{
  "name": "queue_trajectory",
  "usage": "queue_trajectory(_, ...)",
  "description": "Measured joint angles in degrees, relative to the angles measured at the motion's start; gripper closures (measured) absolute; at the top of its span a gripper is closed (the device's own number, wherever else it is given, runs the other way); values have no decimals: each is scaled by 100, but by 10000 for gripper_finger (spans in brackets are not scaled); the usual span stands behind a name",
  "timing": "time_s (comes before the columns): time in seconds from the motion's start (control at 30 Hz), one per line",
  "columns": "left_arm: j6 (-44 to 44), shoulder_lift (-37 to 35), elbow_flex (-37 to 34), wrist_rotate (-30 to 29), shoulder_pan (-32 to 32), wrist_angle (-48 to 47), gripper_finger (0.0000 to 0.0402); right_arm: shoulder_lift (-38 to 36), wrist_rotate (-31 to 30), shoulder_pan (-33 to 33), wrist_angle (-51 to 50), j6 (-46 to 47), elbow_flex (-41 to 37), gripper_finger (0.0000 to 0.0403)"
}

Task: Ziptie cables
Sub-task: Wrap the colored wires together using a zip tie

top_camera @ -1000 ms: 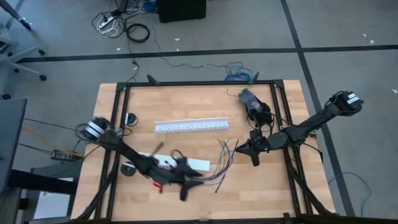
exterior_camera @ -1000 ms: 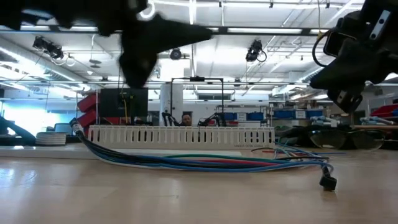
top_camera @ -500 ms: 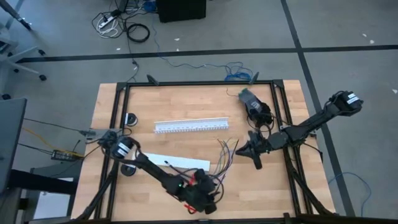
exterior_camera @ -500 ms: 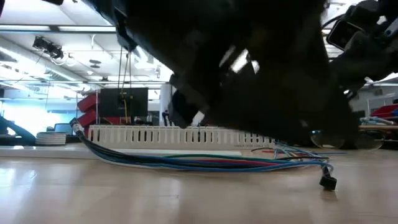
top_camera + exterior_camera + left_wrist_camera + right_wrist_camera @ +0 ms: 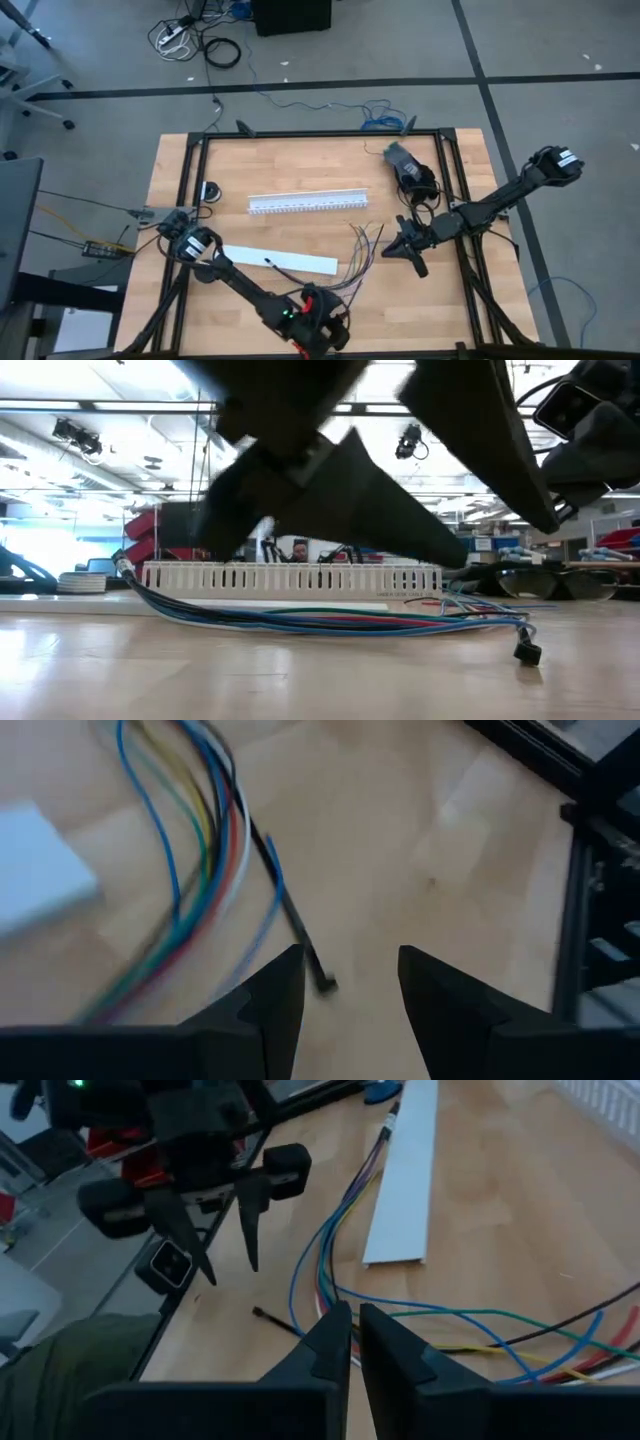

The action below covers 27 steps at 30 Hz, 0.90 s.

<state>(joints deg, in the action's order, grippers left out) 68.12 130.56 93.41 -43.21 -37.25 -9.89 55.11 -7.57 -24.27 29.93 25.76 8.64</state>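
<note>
Left end effector hangs low over the bench's near edge, fingers spread apart and holding nothing. Just ahead of those fingers lies the ziptie, flat on the wood beside the cables. The cables fan out across the middle of the bench toward its right side, next to a flat white strip. Right end effector sits above the right part of the bench, fingers pressed together, empty. The white slotted channel lies farther back.
</note>
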Motion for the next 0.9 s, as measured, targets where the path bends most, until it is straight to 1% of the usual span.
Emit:
queue_trajectory(0.1,423,30,0,-27,-37,-16,245,0,29,0,0,-21,0,380)
queue_trajectory(0.37,406,368,0,45,57,205,245,0,29,0,74,-57,2,380)
queue_trajectory(0.67,-233,470,0,26,67,193,245,0,27,13,88,-51,2,380)
queue_trajectory(0.9,-1349,473,0,40,111,182,245,-1,26,107,141,-92,2,380)
